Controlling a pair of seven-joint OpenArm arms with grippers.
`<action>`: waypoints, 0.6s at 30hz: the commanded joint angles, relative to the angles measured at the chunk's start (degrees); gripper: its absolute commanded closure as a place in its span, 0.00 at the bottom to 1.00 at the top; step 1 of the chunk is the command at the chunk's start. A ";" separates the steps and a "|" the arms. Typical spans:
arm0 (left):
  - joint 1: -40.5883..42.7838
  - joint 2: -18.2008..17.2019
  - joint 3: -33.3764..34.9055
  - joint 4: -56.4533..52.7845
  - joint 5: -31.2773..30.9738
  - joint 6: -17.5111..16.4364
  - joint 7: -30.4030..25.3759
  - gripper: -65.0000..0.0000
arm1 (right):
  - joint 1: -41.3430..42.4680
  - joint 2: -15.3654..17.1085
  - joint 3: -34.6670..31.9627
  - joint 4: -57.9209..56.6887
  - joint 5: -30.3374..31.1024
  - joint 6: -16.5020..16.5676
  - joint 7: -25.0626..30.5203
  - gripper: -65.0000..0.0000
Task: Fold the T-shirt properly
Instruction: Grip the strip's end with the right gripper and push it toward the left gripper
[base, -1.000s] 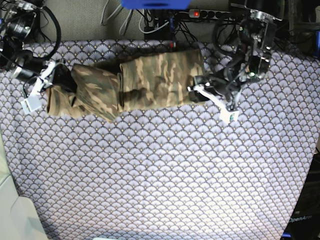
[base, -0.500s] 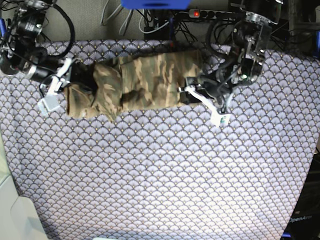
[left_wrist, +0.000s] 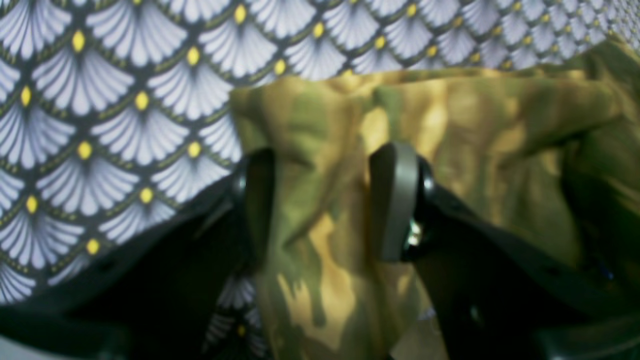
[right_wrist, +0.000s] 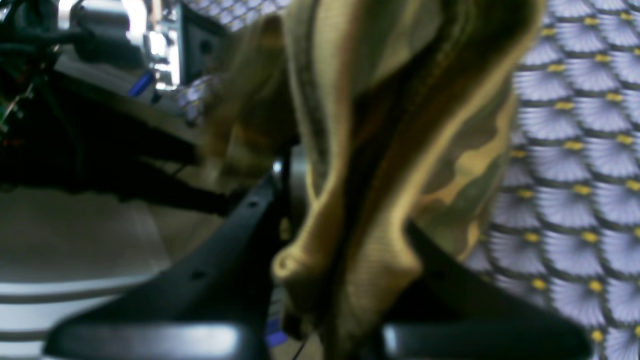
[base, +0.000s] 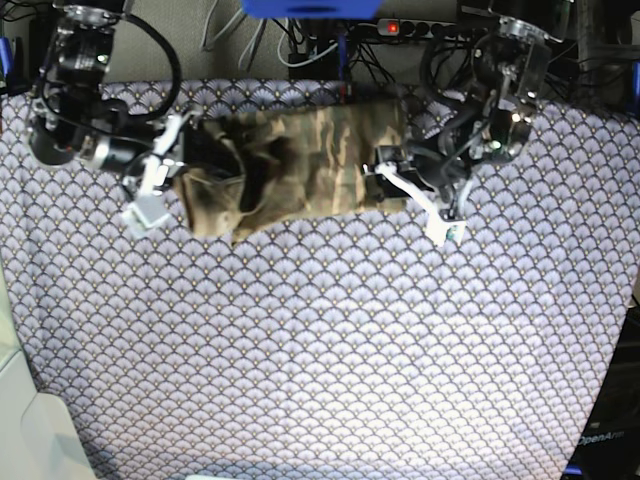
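The camouflage T-shirt (base: 310, 160) lies as a long folded band across the far part of the table. My right gripper (base: 187, 150), on the base view's left, is shut on the band's left end, which is raised and doubled back toward the middle. In the right wrist view the bunched, ribbed edge of the T-shirt (right_wrist: 400, 75) hangs between the right gripper (right_wrist: 345, 215) jaws. My left gripper (base: 390, 178) is at the band's right end. In the left wrist view the left gripper (left_wrist: 325, 200) has wide-set jaws with T-shirt (left_wrist: 450, 125) cloth filling the gap.
The purple scallop-patterned tablecloth (base: 320, 340) covers the whole table. Behind the far edge are a power strip (base: 430, 28), cables and a blue object (base: 310, 6). A pale surface (base: 30, 420) borders the near left corner.
My right gripper has carried the shirt's left end to the right, so the band is shorter and doubled over there. The left gripper shifted slightly left and stayed on the right end.
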 joint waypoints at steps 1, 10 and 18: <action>-0.40 -0.50 -0.15 1.09 -0.53 -0.31 -0.79 0.54 | 1.03 0.21 -0.48 1.05 2.22 -0.05 1.28 1.00; 0.03 -0.50 -0.24 0.92 -0.53 -0.31 -0.87 0.54 | 1.47 0.12 -7.16 1.05 2.22 -0.05 1.28 1.00; 0.65 -0.41 -3.41 1.00 -0.97 -0.31 -0.43 0.54 | 2.26 0.21 -13.93 1.05 2.22 -0.05 1.28 1.00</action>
